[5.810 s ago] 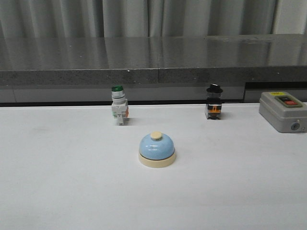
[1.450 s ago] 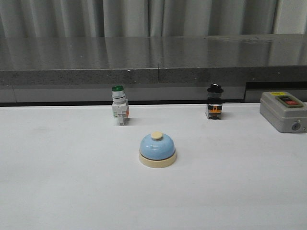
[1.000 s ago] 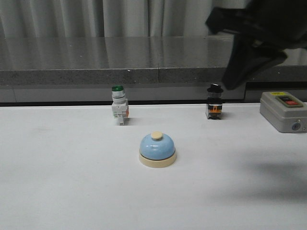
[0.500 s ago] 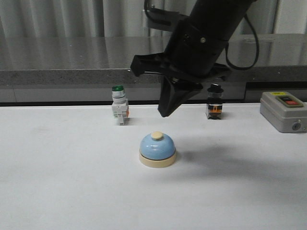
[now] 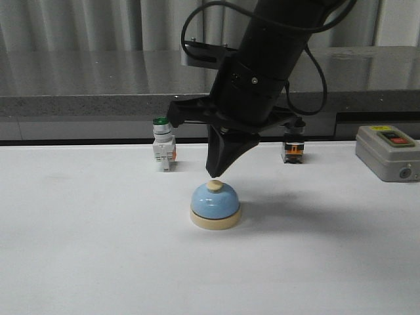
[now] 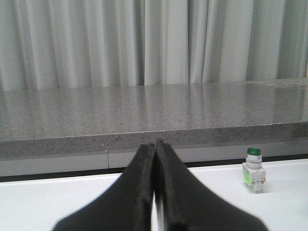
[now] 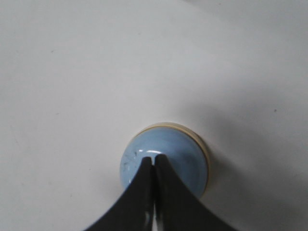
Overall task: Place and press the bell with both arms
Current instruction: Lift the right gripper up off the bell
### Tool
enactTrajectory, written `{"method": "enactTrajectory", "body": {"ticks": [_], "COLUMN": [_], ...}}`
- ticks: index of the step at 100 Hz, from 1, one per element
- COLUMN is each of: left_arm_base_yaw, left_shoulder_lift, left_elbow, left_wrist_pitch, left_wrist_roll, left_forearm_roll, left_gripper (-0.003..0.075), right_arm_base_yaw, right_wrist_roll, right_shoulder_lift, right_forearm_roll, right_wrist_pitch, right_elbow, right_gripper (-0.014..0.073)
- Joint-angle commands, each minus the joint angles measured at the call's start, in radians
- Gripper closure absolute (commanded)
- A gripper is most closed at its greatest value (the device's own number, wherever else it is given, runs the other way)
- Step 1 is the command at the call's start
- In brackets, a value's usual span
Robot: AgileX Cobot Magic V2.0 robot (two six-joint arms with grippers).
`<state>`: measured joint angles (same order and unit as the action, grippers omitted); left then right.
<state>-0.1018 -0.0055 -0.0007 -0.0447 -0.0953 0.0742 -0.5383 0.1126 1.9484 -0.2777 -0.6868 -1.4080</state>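
The light-blue bell stands on its cream base in the middle of the white table. My right gripper hangs straight down over it, shut and empty, its tip just above the cream button; I cannot tell if they touch. In the right wrist view the shut fingertips cover the button, with the blue dome of the bell showing around them. My left gripper is shut and empty, low over the table and pointing at the back ledge. It does not show in the front view.
A green-capped white switch stands behind the bell to the left and shows as the switch in the left wrist view. A black-capped switch stands back right. A grey button box sits at the right edge. A grey stone ledge runs along the back.
The right arm came in from the upper right and swung down and left until its shut tip hung over the bell's button. The bell has stayed in place.
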Motion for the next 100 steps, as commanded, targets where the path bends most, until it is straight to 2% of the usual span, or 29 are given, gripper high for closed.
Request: {"method": "enactTrajectory", "body": {"ticks": [1, 45, 100], "left_arm_base_yaw": [-0.001, -0.001, -0.001], "left_shoulder_lift": [-0.029, -0.029, -0.029], "left_elbow": [0.044, 0.044, 0.044], "left_wrist_pitch": [-0.081, -0.081, -0.081], "left_wrist_roll": [-0.008, -0.008, -0.008], "left_forearm_roll": [-0.002, -0.002, -0.002], "left_gripper": [0.0741, 0.0741, 0.0741], "right_arm_base_yaw": [0.000, 0.000, 0.026], "right_wrist_roll": [0.010, 0.010, 0.006], "right_shoulder_lift": [-0.041, -0.023, -0.336], "right_forearm_roll": [-0.012, -0.010, 0.124], "right_wrist_pitch": [-0.002, -0.019, -0.048], "right_elbow": [-0.032, -0.039, -0.038], "right_gripper": [0.0654, 0.0654, 0.0654]}}
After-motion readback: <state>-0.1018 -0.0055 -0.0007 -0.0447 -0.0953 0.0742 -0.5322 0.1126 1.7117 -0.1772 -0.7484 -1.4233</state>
